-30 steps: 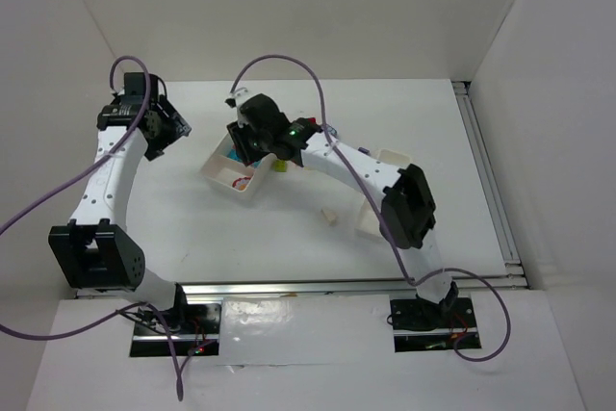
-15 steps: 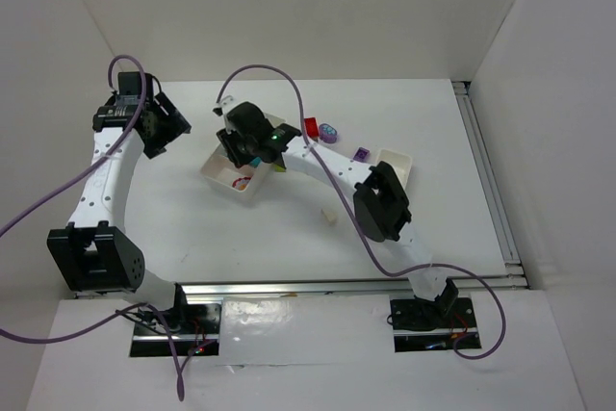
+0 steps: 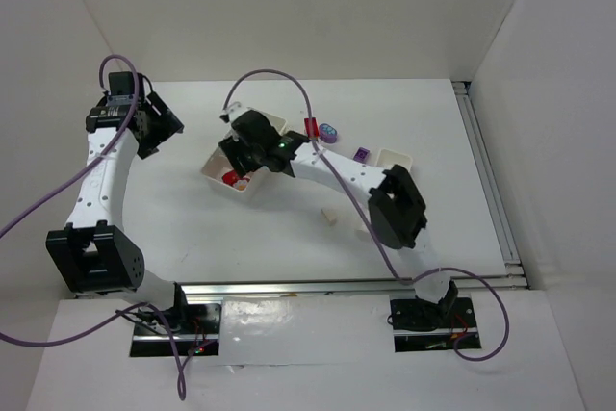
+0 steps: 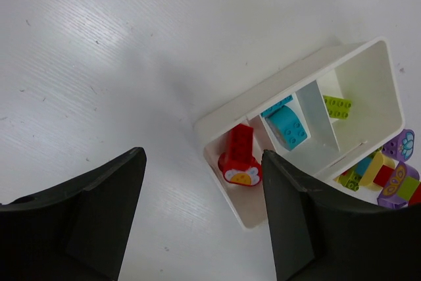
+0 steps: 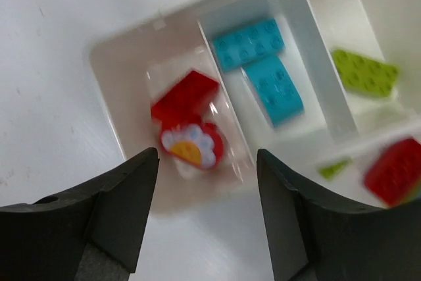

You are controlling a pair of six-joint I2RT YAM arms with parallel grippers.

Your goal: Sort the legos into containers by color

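The longer white tray [image 3: 210, 170] lies left of centre. In the right wrist view the tray [image 5: 108, 90] holds a red brick with a flower face [image 5: 187, 123], two cyan bricks [image 5: 260, 64] and a lime green brick [image 5: 365, 70], each colour in its own compartment. My right gripper [image 3: 239, 156] hovers open and empty just above the red end [image 5: 207, 218]. My left gripper [image 3: 154, 132] is open and empty, off the tray's left side [image 4: 204, 228]. The left wrist view shows the same tray [image 4: 289, 74] and red piece [image 4: 240, 159].
A red brick [image 3: 311, 128], a round purple piece [image 3: 329, 132] and a small purple brick [image 3: 361, 154] lie right of the long tray. The smaller tray [image 3: 397, 155] stands further right. A cream piece [image 3: 329, 218] lies in front. Several loose bricks [image 4: 388, 169] sit beyond the tray.
My right arm has lowered slightly over the tray. My left gripper has stayed almost still.
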